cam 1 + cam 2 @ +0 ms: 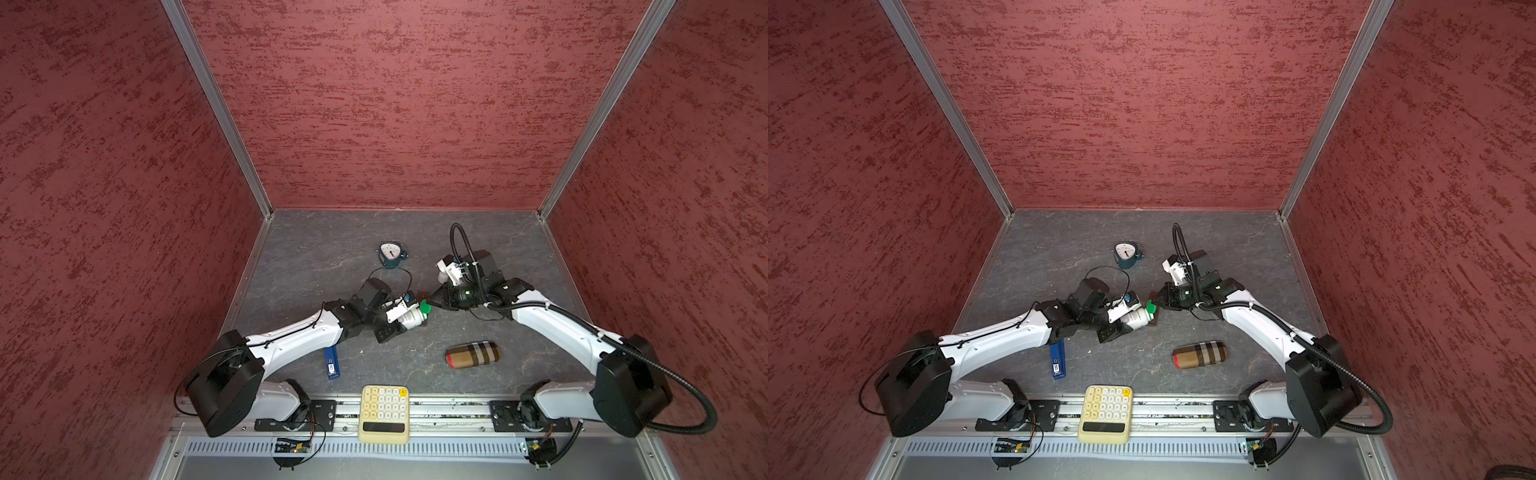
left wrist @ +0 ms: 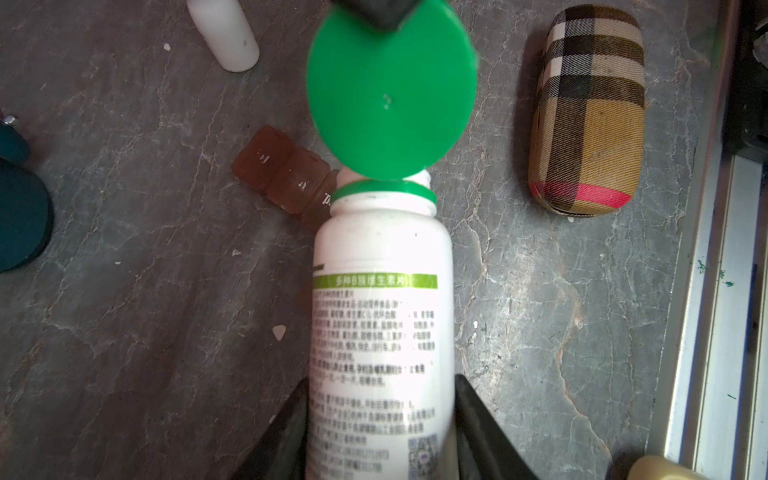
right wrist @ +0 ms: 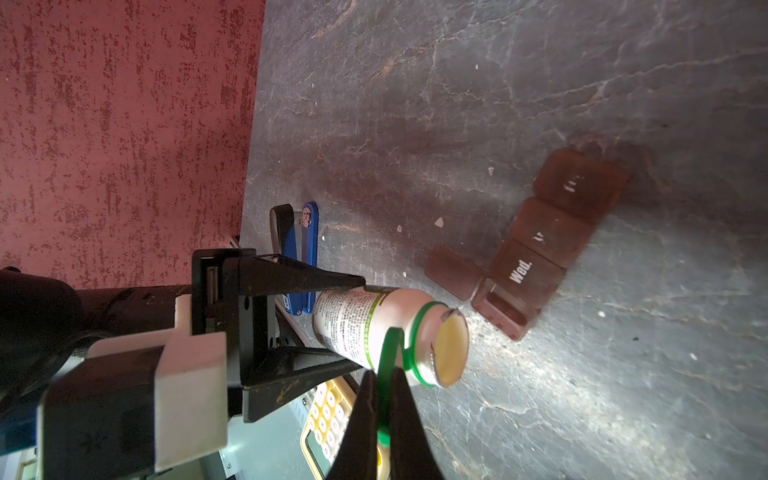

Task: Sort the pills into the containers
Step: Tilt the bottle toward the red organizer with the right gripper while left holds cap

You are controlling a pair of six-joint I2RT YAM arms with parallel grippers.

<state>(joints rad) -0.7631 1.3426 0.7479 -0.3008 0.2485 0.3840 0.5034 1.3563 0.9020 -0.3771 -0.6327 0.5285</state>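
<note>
My left gripper is shut on a white pill bottle that lies tilted above the table, seen in both top views. Its hinged green lid stands flipped open, and my right gripper is shut on the lid's edge. The bottle's mouth shows pale yellow inside; the pills are hidden. The containers, a dark-brown strip with white marks, lie on the table just beyond the mouth. The end compartment is open with its flap laid out.
A small teal clock stands behind the grippers. A tan plaid case lies front right, a blue stapler-like item under the left arm, and a cream calculator on the front rail. Red walls enclose three sides.
</note>
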